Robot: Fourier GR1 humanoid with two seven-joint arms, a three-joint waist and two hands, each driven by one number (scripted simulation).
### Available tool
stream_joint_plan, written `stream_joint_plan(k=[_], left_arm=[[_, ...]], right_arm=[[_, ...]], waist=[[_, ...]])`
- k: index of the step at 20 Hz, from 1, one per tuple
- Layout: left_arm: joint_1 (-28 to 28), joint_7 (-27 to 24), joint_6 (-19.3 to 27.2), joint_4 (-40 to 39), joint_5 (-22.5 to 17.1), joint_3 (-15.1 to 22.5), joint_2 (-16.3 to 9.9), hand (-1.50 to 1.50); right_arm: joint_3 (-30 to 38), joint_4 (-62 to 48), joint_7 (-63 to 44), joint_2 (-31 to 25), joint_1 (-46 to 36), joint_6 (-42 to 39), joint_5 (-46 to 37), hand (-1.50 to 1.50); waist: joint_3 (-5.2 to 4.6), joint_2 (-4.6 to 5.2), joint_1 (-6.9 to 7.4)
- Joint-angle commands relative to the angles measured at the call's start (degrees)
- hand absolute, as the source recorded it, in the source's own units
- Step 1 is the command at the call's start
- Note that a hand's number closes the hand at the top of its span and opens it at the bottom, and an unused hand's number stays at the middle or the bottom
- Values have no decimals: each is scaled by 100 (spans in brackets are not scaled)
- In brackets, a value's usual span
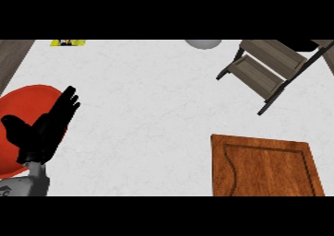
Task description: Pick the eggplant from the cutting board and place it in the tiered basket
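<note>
White speckled stone counter top (142, 115): fills most of the frame, from upper left to lower centre.

Brown wooden cutting board (265, 166): rectangular, with a routed groove inside its rim; lower right of the frame, lying flat on the counter, its lower edge cut off by the frame. Its visible surface carries nothing.

Tiered basket of grey-brown wooden shelves in a black frame (272, 69): upper right of the frame, well apart from the board; two stepped shelves show, both bare in the part visible.

Eggplant: cannot be located; it shows neither on the board nor on the visible shelves.

Left hand (47, 129): black, on a grey forearm rising from the lower left corner; fingers straight and released, pointing toward the upper right, thumb spread to the left, grasping nothing. It lies over the red plate.

Round red plate (13, 124): left edge of the frame, partly cut off.

Pale grey rounded object (204, 43): top centre, only its lower edge showing.

Small yellow item (69, 43): upper left; too small to identify.
</note>
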State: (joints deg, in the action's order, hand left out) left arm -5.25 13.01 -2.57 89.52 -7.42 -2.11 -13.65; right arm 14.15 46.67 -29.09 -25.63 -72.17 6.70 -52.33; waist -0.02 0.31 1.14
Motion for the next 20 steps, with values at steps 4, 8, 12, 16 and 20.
stream_joint_plan(k=[4,8,12,16,20], left_arm=[[143,128,-255,230,-190,-213,-211,0],[-123,-89,9,-196,70,-28,128,0],[53,231,54,339,65,16,89,0],[188,158,28,294,30,-67,93,0],[134,-35,64,124,160,-78,124,0]], right_arm=[[472,-229,198,22,-127,641,402,-150],[936,-263,10,37,-525,886,847,-150],[1355,-116,155,-48,-468,1407,1213,-150],[1692,220,232,-222,-432,1626,1605,-150],[1854,603,69,-667,-263,1666,1710,-150]], waist=[[4,-16,10],[1,-10,-46],[7,-26,-13],[4,-41,-70],[2,-48,-139]])
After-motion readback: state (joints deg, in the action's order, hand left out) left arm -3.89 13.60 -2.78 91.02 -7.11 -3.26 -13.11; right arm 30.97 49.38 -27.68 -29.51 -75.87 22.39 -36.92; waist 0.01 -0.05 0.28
